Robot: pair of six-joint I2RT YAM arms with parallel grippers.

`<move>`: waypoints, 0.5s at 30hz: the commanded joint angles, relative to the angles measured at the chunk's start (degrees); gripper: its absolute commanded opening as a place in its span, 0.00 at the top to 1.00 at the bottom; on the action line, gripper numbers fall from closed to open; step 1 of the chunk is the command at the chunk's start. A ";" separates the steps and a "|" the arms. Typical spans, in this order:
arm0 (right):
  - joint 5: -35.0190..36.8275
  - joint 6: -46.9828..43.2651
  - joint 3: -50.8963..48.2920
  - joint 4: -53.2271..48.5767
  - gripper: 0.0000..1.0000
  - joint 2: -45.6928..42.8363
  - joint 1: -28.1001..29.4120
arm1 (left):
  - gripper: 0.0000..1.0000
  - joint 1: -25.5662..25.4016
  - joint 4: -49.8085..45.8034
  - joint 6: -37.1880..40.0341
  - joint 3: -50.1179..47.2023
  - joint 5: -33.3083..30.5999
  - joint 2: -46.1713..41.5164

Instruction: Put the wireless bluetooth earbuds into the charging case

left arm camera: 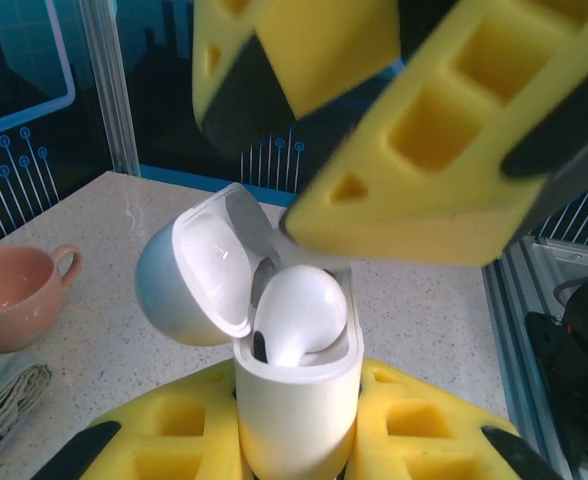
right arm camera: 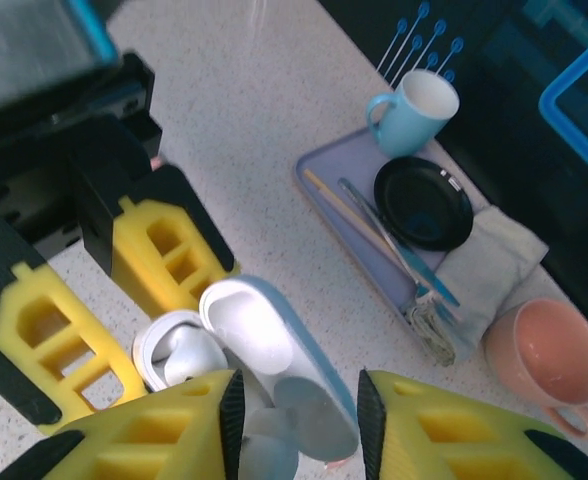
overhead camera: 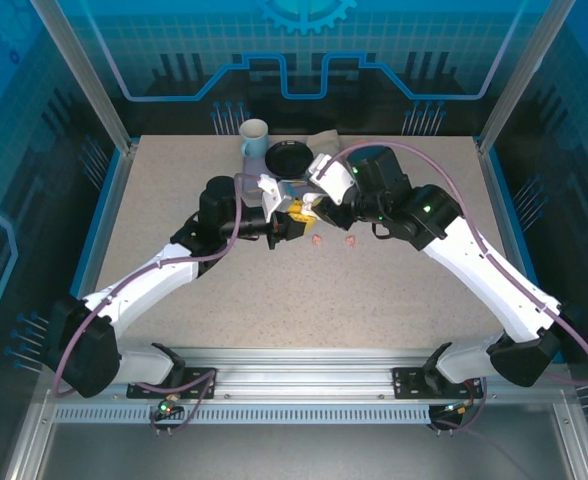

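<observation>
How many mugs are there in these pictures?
2: a blue mug beside the black plate, and a pink mug beside the grey cloth. Others may be hidden.

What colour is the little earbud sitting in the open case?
White. The earbud shows best in the left wrist view.

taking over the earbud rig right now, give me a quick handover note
Left end effector: shut on the charging case, whose lid is open.
Right end effector: open, close over the case, holding nothing.
Done: one white earbud sits in the case.
Loose on the table: two small pink stands, side by side, just nearer the arm bases than the case.
Left: I cannot tell whether the other white earbud is in the case, so check before closing the lid.
</observation>
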 commanded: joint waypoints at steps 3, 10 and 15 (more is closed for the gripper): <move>-2.00 2.14 4.75 1.43 0.53 0.78 -1.14 | 1.00 0.33 6.52 -2.04 -2.16 -0.21 -1.31; -5.24 13.35 7.13 3.99 0.37 0.62 -6.25 | 1.00 0.42 12.38 -4.54 -3.99 -3.43 -0.84; -10.20 29.59 3.24 6.69 0.36 -0.12 -12.32 | 1.00 0.46 19.31 -7.37 -6.41 -8.18 -0.32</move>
